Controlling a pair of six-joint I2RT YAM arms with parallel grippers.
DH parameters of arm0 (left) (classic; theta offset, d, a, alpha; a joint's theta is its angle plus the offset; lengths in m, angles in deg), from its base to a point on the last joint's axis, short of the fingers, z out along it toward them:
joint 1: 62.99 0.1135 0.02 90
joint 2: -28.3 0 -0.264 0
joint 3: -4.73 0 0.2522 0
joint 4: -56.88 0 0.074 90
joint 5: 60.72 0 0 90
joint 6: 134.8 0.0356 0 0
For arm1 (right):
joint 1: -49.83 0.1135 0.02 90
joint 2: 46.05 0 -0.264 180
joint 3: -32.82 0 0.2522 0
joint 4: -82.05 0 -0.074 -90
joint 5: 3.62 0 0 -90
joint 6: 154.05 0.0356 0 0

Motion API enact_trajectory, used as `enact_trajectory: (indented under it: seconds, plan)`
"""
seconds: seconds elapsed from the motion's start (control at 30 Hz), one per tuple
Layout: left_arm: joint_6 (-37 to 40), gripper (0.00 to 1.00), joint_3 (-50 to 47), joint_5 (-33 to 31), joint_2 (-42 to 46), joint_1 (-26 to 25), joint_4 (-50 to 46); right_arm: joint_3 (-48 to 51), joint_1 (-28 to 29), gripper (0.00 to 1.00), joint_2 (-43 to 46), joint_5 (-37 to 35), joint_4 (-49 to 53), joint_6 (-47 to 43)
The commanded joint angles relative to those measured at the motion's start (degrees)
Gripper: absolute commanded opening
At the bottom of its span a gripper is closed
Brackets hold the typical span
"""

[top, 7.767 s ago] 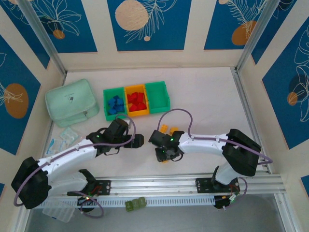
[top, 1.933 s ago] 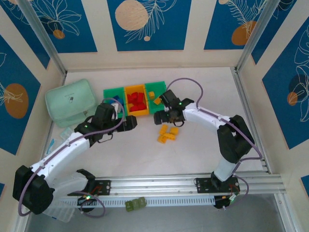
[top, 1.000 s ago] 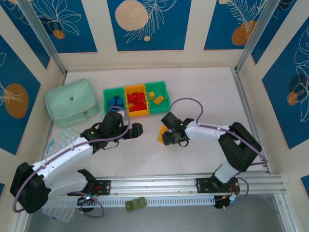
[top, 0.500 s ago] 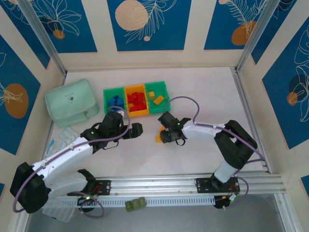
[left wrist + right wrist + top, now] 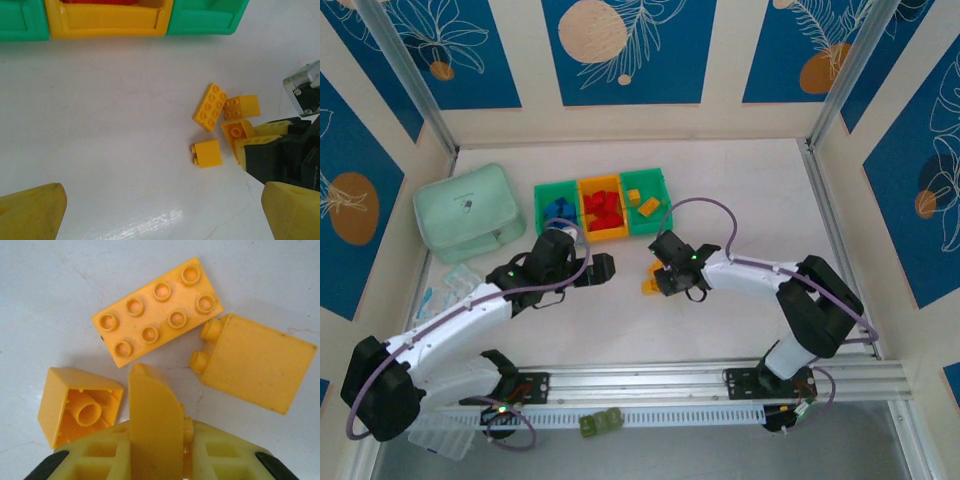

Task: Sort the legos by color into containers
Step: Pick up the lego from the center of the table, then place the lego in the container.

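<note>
Entry: yellow legos (image 5: 210,106), four clustered right at the tips of the right gripper (image 5: 658,282) — whether its fingers pinch one cannot be told. Left gripper (image 5: 162,210) is spread wide and empty. Hazard: bricks crowd together, so closing may clamp two or flick a neighbour away from the green bin (image 5: 207,17), well beyond the fingers.

No legible text, label or number anywhere.

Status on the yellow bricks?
Left end effector open, hovering. Right end effector down among four yellow bricks, grip unclear. Nothing blocking the bins.
</note>
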Motion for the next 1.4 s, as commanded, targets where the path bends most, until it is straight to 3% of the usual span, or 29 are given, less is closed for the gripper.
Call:
enact_trajectory:
  seconds: [0.0,0.27,0.43,0.7,0.97,1.17,1.37]
  plan:
    - [3.0,0.99,4.08,-1.93,-0.09,0.19,-2.89,-2.71,-0.15,0.23,4.21,1.37,3.06,-0.65]
    - [7.38,0.99,10.64,-0.82,-3.22,4.53,-5.44,-12.12,-7.42,0.23,2.63,4.56,1.75,-1.03]
    - [8.08,0.99,12.29,0.34,-5.33,7.83,-4.36,-22.97,-9.94,0.23,-7.2,-0.65,-0.48,-5.0]
    - [7.46,0.99,12.58,1.13,-7.03,11.23,-3.2,-40.93,-14.0,0.24,-23.97,-0.1,0.36,-6.68]
    - [7.64,0.99,12.03,1.58,-6.5,12.44,-2.93,-53.48,-16.04,0.41,-33.16,-0.5,2.61,-8.22]
    - [8.0,0.99,12.69,1.27,-5.77,12.48,-4.41,-51.75,-15.77,0.5,-28.2,1.74,4.04,-9.32]
    - [7.83,0.99,11.18,3.82,-3.84,12.35,-3.49,-38.31,-15.58,0.56,-16.58,5.55,3.4,-6.02]
